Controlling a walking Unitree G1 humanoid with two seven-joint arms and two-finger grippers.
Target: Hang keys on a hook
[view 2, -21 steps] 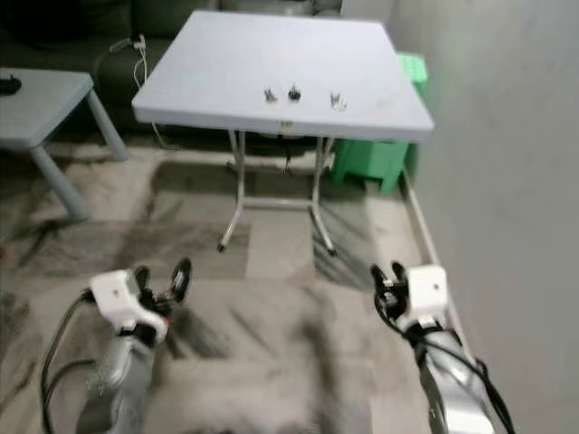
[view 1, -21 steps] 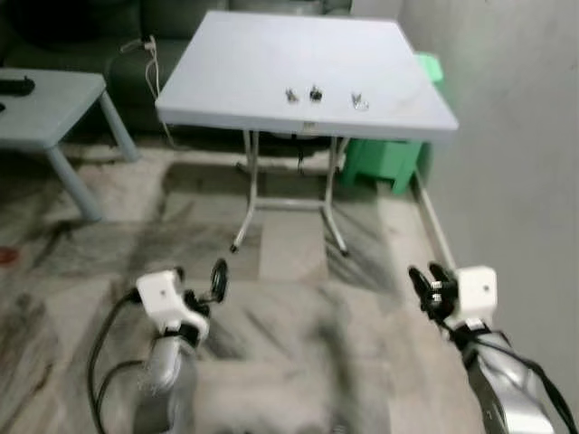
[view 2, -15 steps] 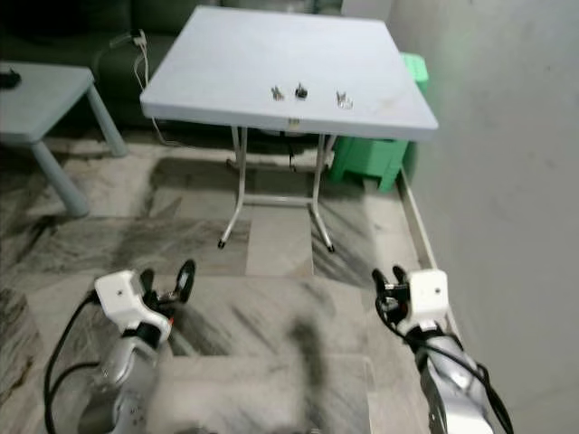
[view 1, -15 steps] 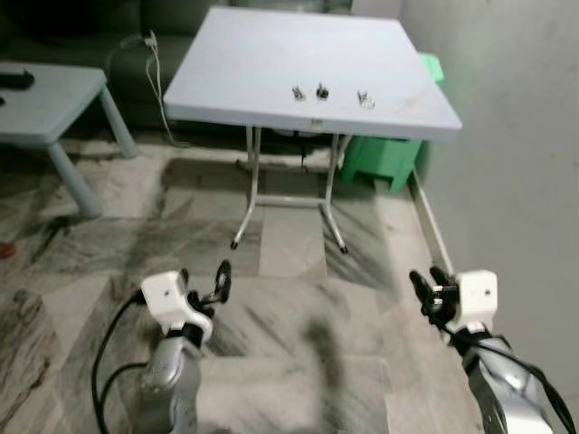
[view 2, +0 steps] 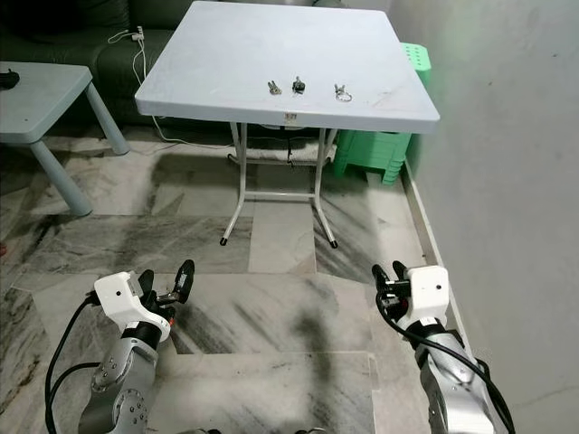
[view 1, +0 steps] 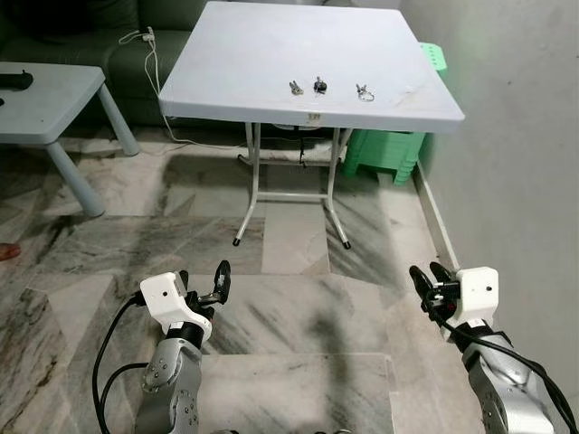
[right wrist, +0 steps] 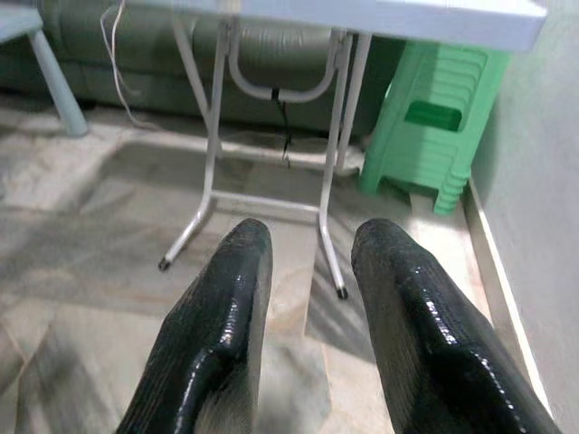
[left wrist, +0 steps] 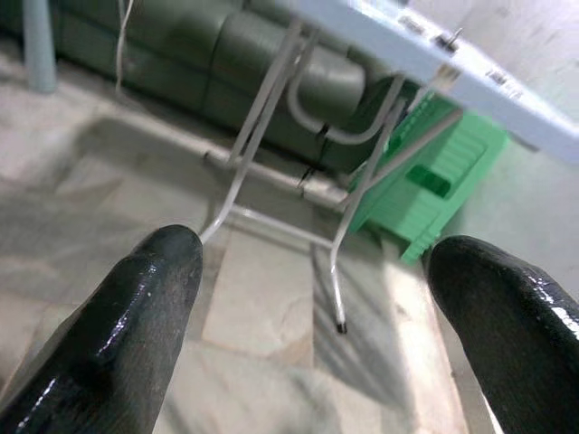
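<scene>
Three small metal keys (view 1: 318,88) lie on a white folding table (view 1: 244,63); left gripper (view 1: 204,287) spread wide, right gripper (view 1: 425,278) slightly parted, both empty.

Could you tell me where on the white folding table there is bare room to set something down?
The white folding table is bare across its far half and its left side, from the far edge down towards the keys. The only crowded stretch is near the front edge, where three small sets of keys lie in a row, apart from one another. A narrow bare strip lies between them and the front edge.
</scene>
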